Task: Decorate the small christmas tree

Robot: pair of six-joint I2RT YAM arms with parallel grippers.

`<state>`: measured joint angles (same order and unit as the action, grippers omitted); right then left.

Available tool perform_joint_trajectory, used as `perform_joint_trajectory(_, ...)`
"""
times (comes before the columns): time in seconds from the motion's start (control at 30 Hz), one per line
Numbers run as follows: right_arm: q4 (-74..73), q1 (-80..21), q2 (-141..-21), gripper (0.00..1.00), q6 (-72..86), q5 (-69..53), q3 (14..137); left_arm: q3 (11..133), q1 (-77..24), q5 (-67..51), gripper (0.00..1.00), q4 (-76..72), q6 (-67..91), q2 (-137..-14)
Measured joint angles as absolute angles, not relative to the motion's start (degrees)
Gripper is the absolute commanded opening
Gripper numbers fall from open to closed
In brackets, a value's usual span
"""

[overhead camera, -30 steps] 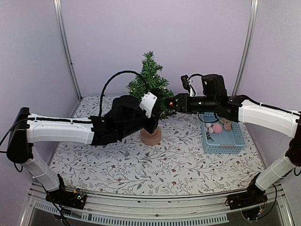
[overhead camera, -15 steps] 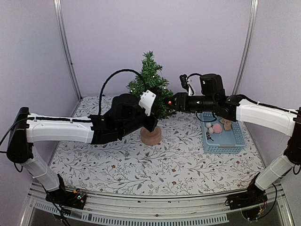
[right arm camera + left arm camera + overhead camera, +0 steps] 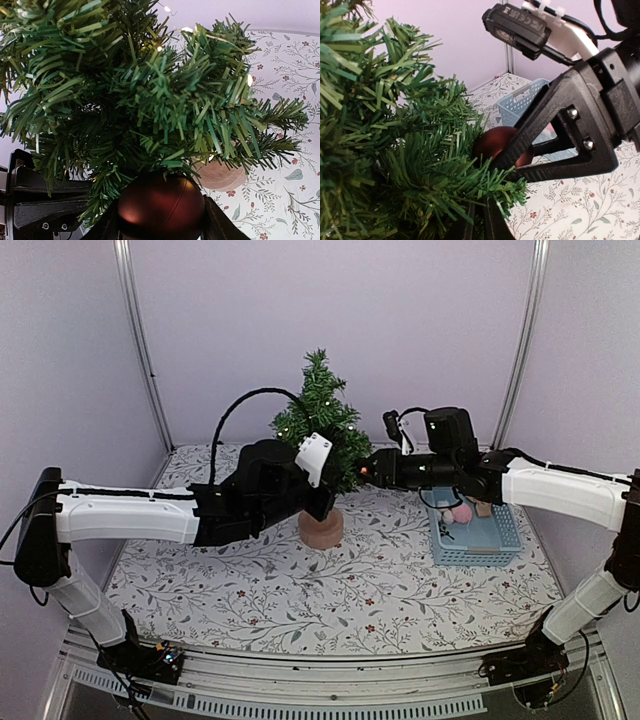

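The right gripper is clenched on a dark red ball, one finger on each side of it. It presses the ball in under the lower right-hand branches of the small christmas tree, so that green needles overhang the ball's top.

The left gripper reaches in from the other side, in among the branches. Its fingers are drawn close together at a branch and seem to pinch it, though needles hide the contact.

The tree stands upright on its round wooden base, near the back middle of the floral table. Tiny lights glow among its upper needles. To the right, under the right arm, sits a blue basket holding a pink pompom.
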<state>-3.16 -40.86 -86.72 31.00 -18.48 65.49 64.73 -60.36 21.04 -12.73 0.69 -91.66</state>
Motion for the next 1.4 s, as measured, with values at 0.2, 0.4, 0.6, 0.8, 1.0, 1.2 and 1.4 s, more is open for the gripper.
perform_joint_trajectory(0.2, -3.4, -40.9, -85.6, 0.47, 31.1, -17.9, 65.4, 64.7, -60.3, 20.3, 0.15, -12.8, 0.7, -91.7)
perform_joint_trajectory(0.4, -4.2, -40.9, -84.4, 0.55, 31.4, -16.6, 65.4, 64.4, -60.4, 19.7, 0.23, -12.8, 0.7, -91.3)
perform_joint_trajectory(0.6, -5.6, -40.8, -82.9, 0.61, 31.7, -15.2, 65.4, 62.0, -60.5, 18.4, 0.32, -12.6, 0.5, -88.2)
perform_joint_trajectory(0.8, -6.3, -40.8, -82.7, 0.63, 31.7, -14.6, 65.4, 60.0, -60.6, 17.5, 0.35, -12.5, 0.6, -85.6)
perform_joint_trajectory(1.0, -6.6, -40.5, -82.5, 0.65, 31.7, -14.5, 65.4, 55.9, -61.1, 14.2, 0.39, -12.8, 1.0, -81.8)
perform_joint_trajectory(1.2, -6.9, -38.7, -79.4, 0.67, 31.7, -15.5, 63.8, 48.4, -61.1, 11.6, 0.43, -12.9, 4.3, -72.8)
perform_joint_trajectory(1.4, -8.0, -34.3, -74.5, 0.68, 31.7, -17.8, 60.8, 43.8, -55.6, 9.6, 0.43, -11.9, 11.4, -63.1)
